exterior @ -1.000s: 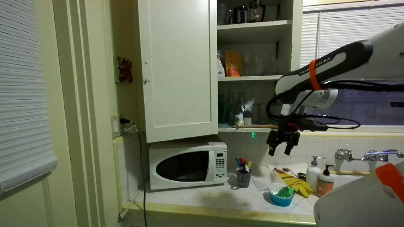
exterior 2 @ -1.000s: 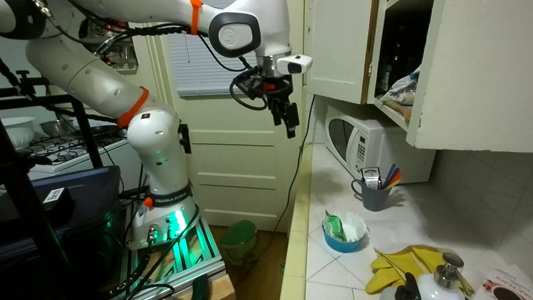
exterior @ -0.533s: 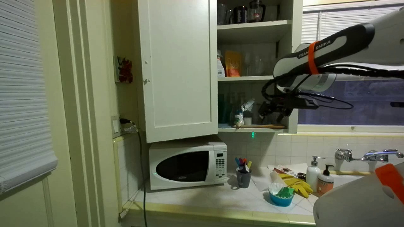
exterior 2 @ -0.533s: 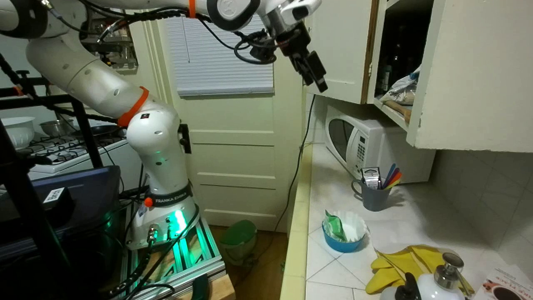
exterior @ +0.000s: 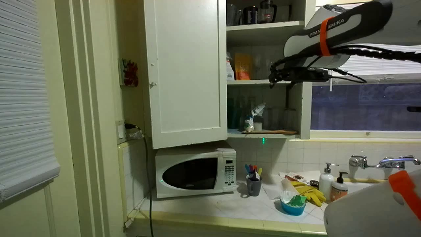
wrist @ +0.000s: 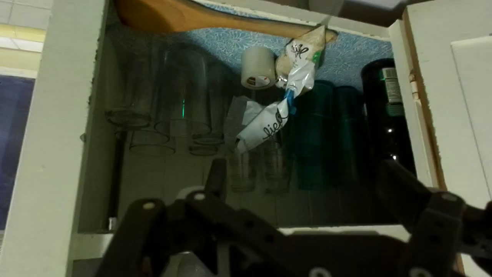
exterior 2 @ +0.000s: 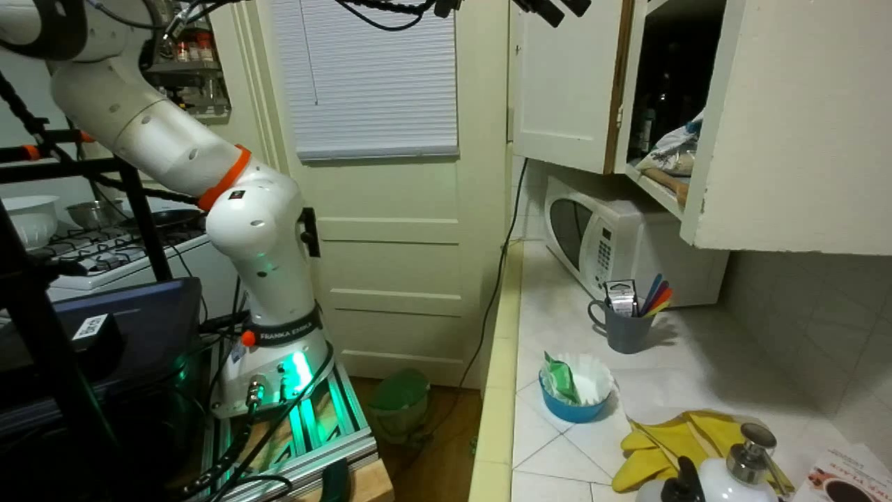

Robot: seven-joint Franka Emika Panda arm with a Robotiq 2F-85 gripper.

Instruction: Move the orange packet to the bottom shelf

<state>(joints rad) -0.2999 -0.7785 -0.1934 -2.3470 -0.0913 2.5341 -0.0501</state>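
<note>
end effector [wrist: 306, 177] spread wide
in an exterior view, orange packet [exterior: 243, 66] left of it; below, mug [exterior: 254, 187] of colorful handles [exterior: 251, 168], bowl [exterior: 292, 209] with green stuff [exterior: 297, 200]

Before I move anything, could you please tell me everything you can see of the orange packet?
The packet is orange, deeper toward the bottom, with a straight top edge and lettering too blurred to read. It looks like a soft pouch; I cannot tell whether it is sealed. In an exterior view it stands upright on the middle shelf, beside a white package; whether they touch is unclear. The open fingers are apart from it.
</note>
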